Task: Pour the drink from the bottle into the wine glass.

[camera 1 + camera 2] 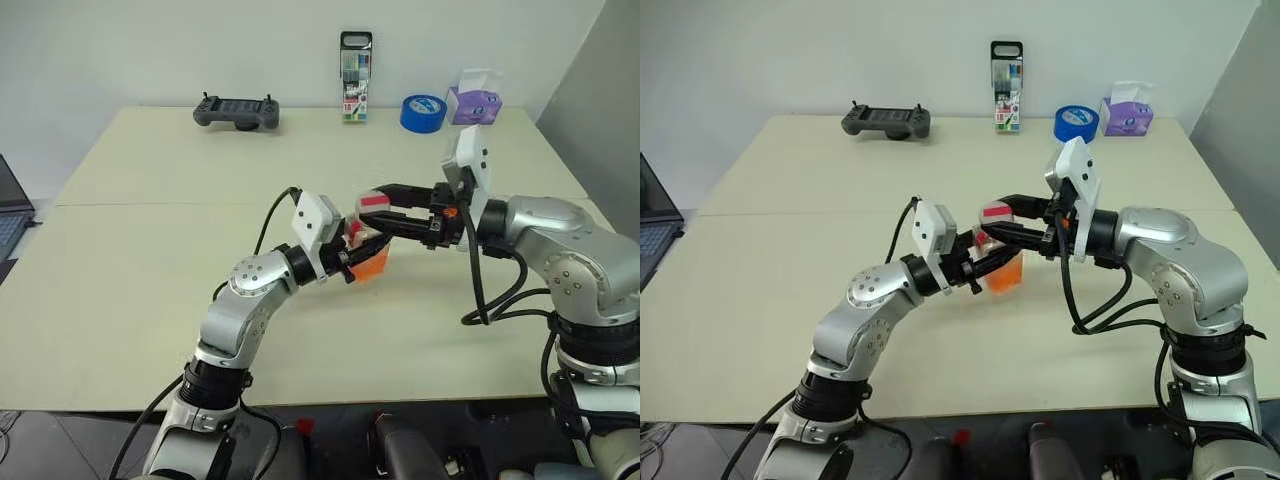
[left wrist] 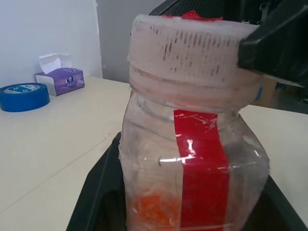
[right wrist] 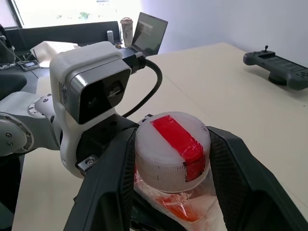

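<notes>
My left gripper point(image 1: 352, 258) is shut on the lower body of a small clear bottle point(image 1: 370, 250), held above the middle of the table point(image 1: 150, 250). A little orange drink point(image 2: 156, 207) sits at the bottle's bottom. A strip of red tape runs up its side and over its white cap point(image 3: 172, 144). From the right, my right gripper point(image 1: 378, 212) reaches in level, and its black fingers point(image 3: 110, 178) press on both sides of the cap. The wine glass is out of view.
Along the table's far edge stand a black controller point(image 1: 237, 111), a pack of markers point(image 1: 355, 75), a blue tape roll point(image 1: 422, 112) and a purple tissue box point(image 1: 474, 100). A laptop point(image 1: 10, 205) sits off the left edge.
</notes>
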Motion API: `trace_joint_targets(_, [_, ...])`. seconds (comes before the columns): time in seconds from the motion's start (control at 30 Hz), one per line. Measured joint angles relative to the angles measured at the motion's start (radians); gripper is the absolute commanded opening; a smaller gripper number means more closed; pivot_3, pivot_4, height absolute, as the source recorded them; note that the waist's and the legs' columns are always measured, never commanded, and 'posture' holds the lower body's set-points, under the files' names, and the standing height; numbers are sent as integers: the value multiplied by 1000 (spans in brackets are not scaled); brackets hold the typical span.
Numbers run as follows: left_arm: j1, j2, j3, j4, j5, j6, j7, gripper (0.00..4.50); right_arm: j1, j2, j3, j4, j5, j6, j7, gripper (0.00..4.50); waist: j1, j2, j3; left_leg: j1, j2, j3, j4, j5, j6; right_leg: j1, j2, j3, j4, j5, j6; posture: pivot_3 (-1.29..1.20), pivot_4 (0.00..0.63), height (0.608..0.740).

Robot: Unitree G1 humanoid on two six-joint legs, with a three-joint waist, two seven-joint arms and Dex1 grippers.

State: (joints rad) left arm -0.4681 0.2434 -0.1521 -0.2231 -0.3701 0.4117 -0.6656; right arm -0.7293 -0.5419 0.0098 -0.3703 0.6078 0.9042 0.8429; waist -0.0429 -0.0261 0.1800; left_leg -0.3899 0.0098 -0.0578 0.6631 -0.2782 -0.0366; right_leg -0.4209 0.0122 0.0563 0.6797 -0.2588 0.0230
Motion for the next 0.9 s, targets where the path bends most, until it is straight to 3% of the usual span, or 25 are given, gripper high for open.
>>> trace_joint_targets(0.07, [4,2,0,-3,-9,5,-4,1766,1,-2,-2,1,9,7,2,1869,0,0,0,0,0,0,1,0,0,0,0,1,0,0,0,0,150,740])
trace_joint_targets(0.2, [2,7,1,0,-17,12,-5,1765,17,18,-28,-17,45,35,-38,3188,2,0,0,0,0,3,1,0,0,0,0,4,0,0,0,0,150,740])
trace_joint_targets(0.33, [-8,11,15,39,-16,12,2,1762,68,87,-31,-120,53,75,-191,4499,5,0,0,0,0,2,1,0,0,-1,0,6,0,0,0,0,150,740])
trace_joint_targets(0.5, [-8,20,31,48,-16,13,0,1761,135,215,-56,-289,68,185,-452,4500,11,0,0,-1,0,0,1,0,0,-1,0,7,0,0,0,0,150,740])
trace_joint_targets(0.7, [-8,16,30,69,-15,13,-2,1761,167,428,15,-421,-39,316,-805,4500,10,0,0,-1,0,-2,1,1,-2,-1,0,8,0,0,0,0,150,740])
trace_joint_targets(0.9, [-8,17,23,72,-2,4,-10,1761,166,468,54,-440,-115,373,-918,4500,10,0,0,0,0,0,1,1,-2,-1,-1,8,0,0,0,0,150,740])
